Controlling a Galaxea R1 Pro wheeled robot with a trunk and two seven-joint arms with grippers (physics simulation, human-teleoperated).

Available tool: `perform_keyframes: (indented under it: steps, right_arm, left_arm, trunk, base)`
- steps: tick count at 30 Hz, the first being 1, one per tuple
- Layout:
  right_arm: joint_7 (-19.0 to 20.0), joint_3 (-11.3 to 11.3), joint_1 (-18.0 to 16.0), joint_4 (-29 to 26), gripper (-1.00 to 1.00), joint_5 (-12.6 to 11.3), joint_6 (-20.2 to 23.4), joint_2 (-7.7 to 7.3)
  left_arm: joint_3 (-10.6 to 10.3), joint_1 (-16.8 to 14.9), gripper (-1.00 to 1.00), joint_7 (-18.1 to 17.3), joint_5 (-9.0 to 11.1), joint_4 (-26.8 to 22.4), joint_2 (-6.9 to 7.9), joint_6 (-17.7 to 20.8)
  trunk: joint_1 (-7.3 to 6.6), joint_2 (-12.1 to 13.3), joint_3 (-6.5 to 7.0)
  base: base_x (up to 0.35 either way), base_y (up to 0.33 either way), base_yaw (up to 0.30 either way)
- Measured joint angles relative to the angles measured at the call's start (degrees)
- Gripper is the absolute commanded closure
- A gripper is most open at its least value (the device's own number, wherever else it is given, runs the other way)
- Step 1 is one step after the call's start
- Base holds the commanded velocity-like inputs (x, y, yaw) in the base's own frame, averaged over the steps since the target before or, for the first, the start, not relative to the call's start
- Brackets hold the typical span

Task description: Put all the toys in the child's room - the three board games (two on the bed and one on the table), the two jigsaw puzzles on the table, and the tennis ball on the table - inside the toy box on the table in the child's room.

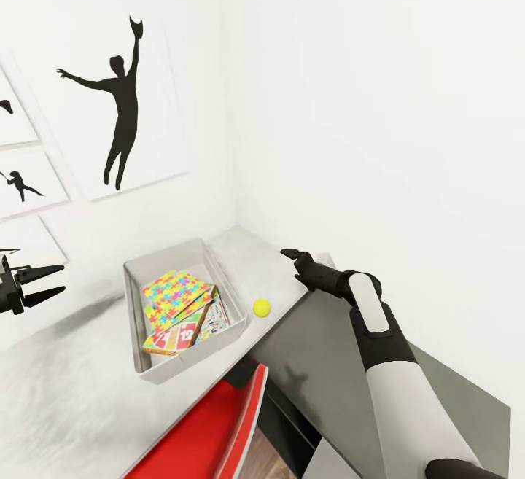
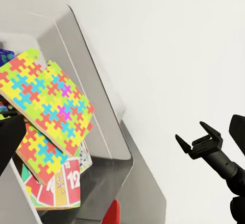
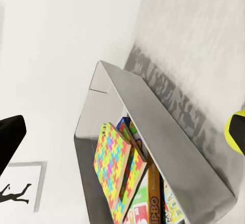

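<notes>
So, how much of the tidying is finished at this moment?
Mostly done: the toy box already holds the jigsaw puzzles and board games. Nothing is in hand: the right tool and left tool are open and empty. Left: the tennis ball, on the table beside the box.

Bare table (image 1: 65, 391) lies open left of the toy box (image 1: 138, 318); the tennis ball (image 1: 262, 308) sits unobstructed beside it, walls (image 1: 364, 100) hemming the corner.

Child's room: toy box (image 1: 138, 282), wall silhouettes (image 1: 117, 100)
</notes>
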Motion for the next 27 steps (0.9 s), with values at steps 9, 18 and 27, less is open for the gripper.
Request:
perform_keyframes:
  steps: [9, 18, 27]
  right_arm:
    - [-0.13, 0.08, 0.0, 0.0, -1.0, 0.11, 0.01, 0.0]
    - [-0.15, 0.06, 0.0, 0.07, -1.0, 0.12, 0.03, 0.0]
    - [-0.11, 0.02, 0.0, 0.04, -1.0, 0.12, -0.02, 0.0]
  left_arm:
    - [0.0, 0.0, -1.0, 0.0, 0.08, -0.01, -0.01, 0.03]
    - [0.0, 0.0, -1.0, 0.0, 0.06, 0.0, -0.01, 0.04]
    - [0.0, 0.0, -1.0, 0.0, 0.01, 0.0, 0.0, 0.01]
  trunk:
    - [-0.01, 0.0, 0.0]
    - [0.0, 0.0, 0.0]
    - [0.0, 0.0, 0.0]
  base:
    - [0.064, 0.025, 0.0]
    - [0.032, 0.024, 0.0]
    - [0.0, 0.0, 0.0]
